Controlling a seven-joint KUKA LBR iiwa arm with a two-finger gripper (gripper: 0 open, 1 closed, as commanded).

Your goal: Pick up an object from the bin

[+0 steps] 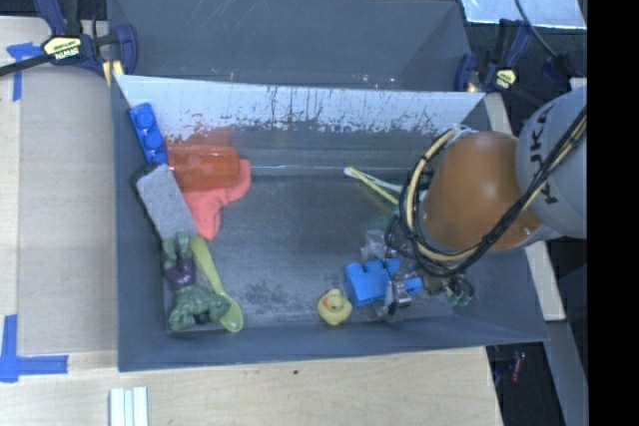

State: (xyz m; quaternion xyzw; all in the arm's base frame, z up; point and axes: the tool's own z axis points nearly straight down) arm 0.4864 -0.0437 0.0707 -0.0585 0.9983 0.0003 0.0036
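Because the arm's orange wrist cover (469,190) and its black and yellow cables (412,214) hang over the working end, the gripper (399,294) is mostly masked, and whether it is spread or pressed together cannot be told. It sits low in the bin (300,354), just right of a small yellow rounded toy (334,306) that lies near the front wall. Between that yellow toy and the gripper lies a chunky blue piece (362,282); its right side is lost among dark gripper parts, so contact cannot be judged. Above and right of the yellow toy, a pale yellow stick (367,180) runs under the cables, its far end hidden. Well left of the yellow toy, against the left wall, the rest lie in a loose heap: a green figure (193,311) with a purple middle nearest, a yellow-green spoon-like piece just right of it, then farther up a grey block (165,200), a pink piece (212,205) partly covered by a translucent orange block (205,165), and a blue studded brick (146,133) farthest away.
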